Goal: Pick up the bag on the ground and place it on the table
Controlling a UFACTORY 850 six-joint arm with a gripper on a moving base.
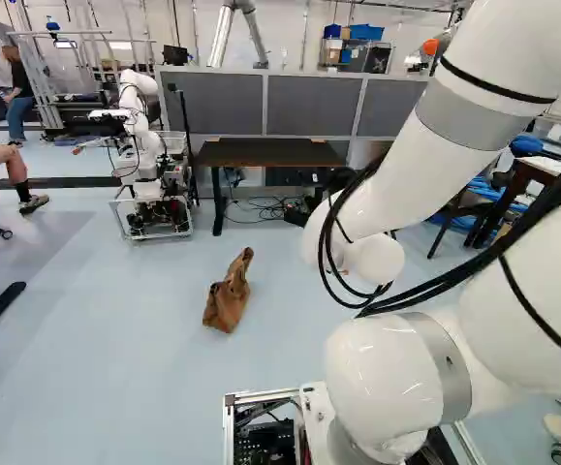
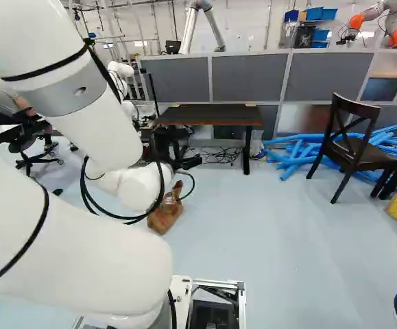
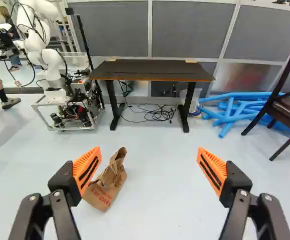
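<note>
Bag [image 3: 108, 186] is on the floor [image 2: 287, 240], ahead of the gripper [image 2: 179, 159] and short of the table [image 3: 152, 71]. Near end first: arm [image 1: 406, 174] reaches forward over its base [image 1: 244, 396], right of the middle in the left base view, left of it in the right one. Gripper fingers are spread wide, orange pads [image 3: 87, 169] well apart, nothing between them, nothing held. In the wrist view one finger overlaps the bag's near edge; the bag is just inside that finger's line, well off the other. Contact: none seen. Bag is brown paper, red print on one face, top crumpled and narrow, tilted toward the table side. Can't tell if it's standing or lying. Chair [image 2: 356, 147], dark wood, is out at the right of the right base view. Table beyond the bag: dark flat top, two black legs, loose cables [image 3: 157, 114] on the floor under it. Blue tubes [image 2: 291, 156] are piled on the floor beside it, behind the chair. Another robot [image 1: 142, 136], white, on a wheeled frame, is on the table's other side. Grey partition [image 2: 247, 77] runs behind the table.
</note>
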